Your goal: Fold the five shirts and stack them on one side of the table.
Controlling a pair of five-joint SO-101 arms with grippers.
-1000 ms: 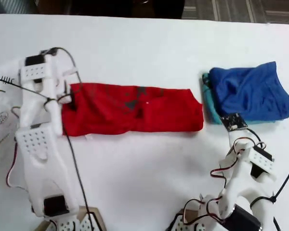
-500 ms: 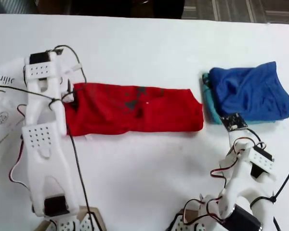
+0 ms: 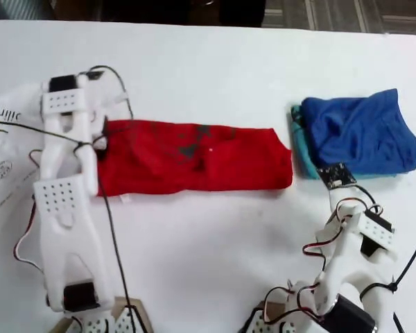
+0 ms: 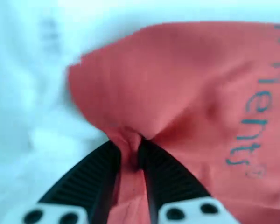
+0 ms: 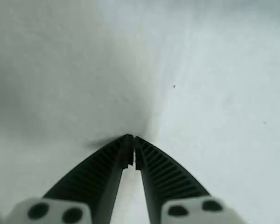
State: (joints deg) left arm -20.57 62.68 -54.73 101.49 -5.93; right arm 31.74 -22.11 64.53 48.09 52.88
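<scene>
- My left gripper pinches a fold at the end of the red shirt.
- My right gripper sits clenched on nothing, over the white table.

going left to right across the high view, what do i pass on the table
white printed cloth → left gripper, pinching the red shirt's end → red shirt → teal shirt peeking out → blue shirt on top of it

Plain white table. A red shirt lies in a long strip left of middle. A teal shirt sits on the right under a folded blue shirt, and some white printed cloth is bunched at the left edge.
</scene>
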